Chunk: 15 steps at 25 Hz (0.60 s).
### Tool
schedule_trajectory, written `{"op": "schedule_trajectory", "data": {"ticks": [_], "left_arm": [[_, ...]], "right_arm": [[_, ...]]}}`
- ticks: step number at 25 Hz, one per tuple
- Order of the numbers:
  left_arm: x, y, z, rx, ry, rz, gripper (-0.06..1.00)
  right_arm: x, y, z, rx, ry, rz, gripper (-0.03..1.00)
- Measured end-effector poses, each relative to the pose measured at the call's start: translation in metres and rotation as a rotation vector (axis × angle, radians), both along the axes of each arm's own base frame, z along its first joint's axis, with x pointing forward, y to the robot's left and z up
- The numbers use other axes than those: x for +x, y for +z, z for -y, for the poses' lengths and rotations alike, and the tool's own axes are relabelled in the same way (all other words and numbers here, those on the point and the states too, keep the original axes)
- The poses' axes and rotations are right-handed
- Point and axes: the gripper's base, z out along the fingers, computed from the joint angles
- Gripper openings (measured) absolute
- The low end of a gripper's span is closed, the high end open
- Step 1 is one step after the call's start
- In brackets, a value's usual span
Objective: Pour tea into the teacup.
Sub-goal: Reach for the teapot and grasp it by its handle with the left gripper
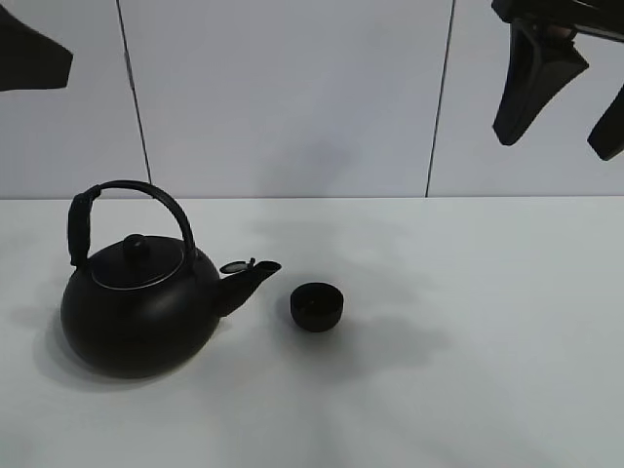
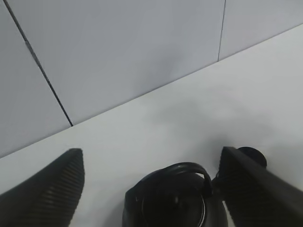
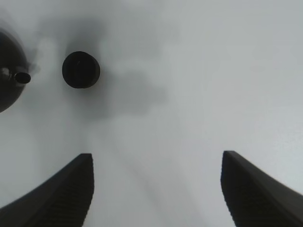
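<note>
Two claws hang above the table, and neither holds anything. The left claw is spread wide, its jaws well apart, and hovers over the kettle. That placement makes sense: the kettle's arched handle stands upright above the lid, so a spread claw coming straight down could close around it. The right claw is likewise wide open and empty. It is held high in front of the wall on the far right, well apart from both vessels, probably to keep out of the pouring path.

The teacup stands upright on the table just beside the kettle's spout, near it but not touching. The spout points toward the cup, so a pour should need only a lift, a short carry and a tilt. A small cap at the spout tip seems flipped up, though it is too small to be sure. The cup is dark inside, and I cannot tell whether it holds any liquid.

Judging from this, the pour has not begun: the kettle rests flat on the table, untouched. The next move calls for the left claw to descend onto the handle and grip it firmly, since a full kettle would swing when tipped. The cup also looks light enough to be knocked aside.
</note>
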Motion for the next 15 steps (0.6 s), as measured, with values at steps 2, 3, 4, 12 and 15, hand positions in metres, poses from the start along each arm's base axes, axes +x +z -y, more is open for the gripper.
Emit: {"op": "schedule_trajectory", "data": {"ticks": [2, 3, 4, 12, 15], "left_arm": [[0.0, -0.001, -0.001, 0.003, 0.005, 0.002, 0.56], [0.0, -0.001, -0.001, 0.003, 0.009, 0.006, 0.56], [0.0, -0.001, -0.001, 0.003, 0.014, 0.011, 0.56], [-0.006, -0.026, -0.008, 0.009, 0.058, -0.047, 0.56], [-0.009, -0.037, -0.012, -0.006, 0.102, -0.068, 0.56]], "right_arm": [[0.0, 0.0, 0.0, 0.0, 0.0, 0.0, 0.52], [0.0, 0.0, 0.0, 0.0, 0.0, 0.0, 0.52], [0.0, 0.0, 0.0, 0.0, 0.0, 0.0, 0.52], [0.001, 0.0, 0.0, 0.003, -0.001, 0.011, 0.52], [0.002, 0.001, 0.0, 0.005, -0.002, 0.019, 0.52]]}}
